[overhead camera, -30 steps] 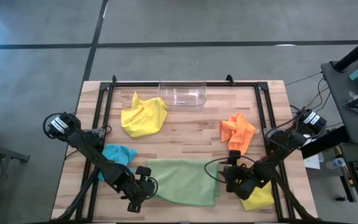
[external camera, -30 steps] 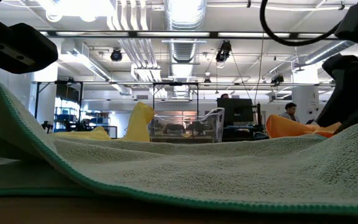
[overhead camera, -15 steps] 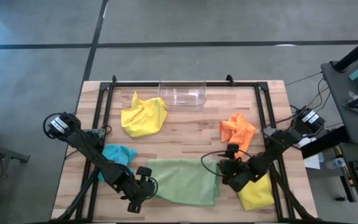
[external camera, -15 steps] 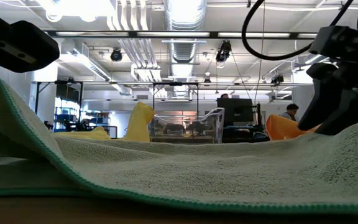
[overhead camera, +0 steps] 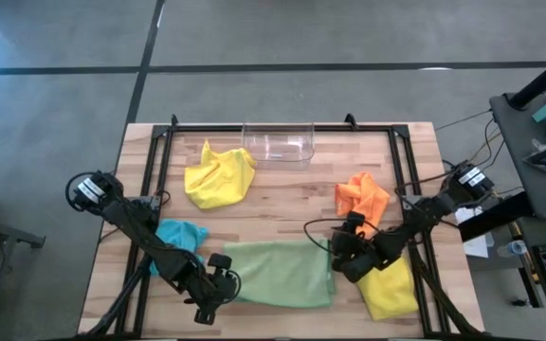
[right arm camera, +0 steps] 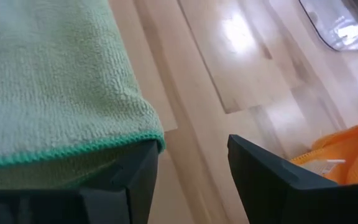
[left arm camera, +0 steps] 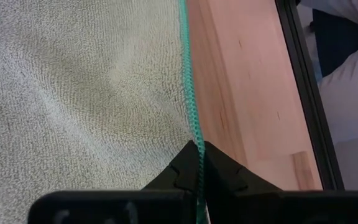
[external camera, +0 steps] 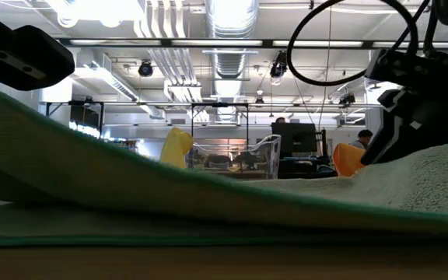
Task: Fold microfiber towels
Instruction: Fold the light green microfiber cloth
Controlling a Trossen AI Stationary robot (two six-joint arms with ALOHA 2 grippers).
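A pale green towel (overhead camera: pixel 278 275) lies spread on the table's near middle. My left gripper (overhead camera: pixel 216 287) is shut on its near left corner. My right gripper (overhead camera: pixel 341 256) is open at the towel's right edge, with the towel's corner (right arm camera: pixel 143 138) by one finger (right arm camera: pixel 135 180). One yellow towel (overhead camera: pixel 218 175) lies crumpled at the far left. The other yellow towel (overhead camera: pixel 391 289) lies at the near right, beside my right arm. An orange towel (overhead camera: pixel 362 199) lies bunched at the right, and a light blue one (overhead camera: pixel 180 235) lies under my left arm. My left gripper pinches the green towel's stitched edge (left arm camera: pixel 196 142) between its two fingers, at the near left corner. The fingers lie along the edge, which runs away from them over the wood. My right gripper is open; I cannot tell whether its finger touches the towel's corner.
A clear plastic bin (overhead camera: pixel 278 142) stands at the table's far edge. A black frame (overhead camera: pixel 164 152) runs along the table's sides. Bare wood (overhead camera: pixel 292 204) shows in the middle between the towels.
My right gripper has gone toward the table's far edge, off the near-right yellow towel and up to the green towel's right edge. The yellow towel now shows more fully. My left gripper stays shut on the green towel's corner.
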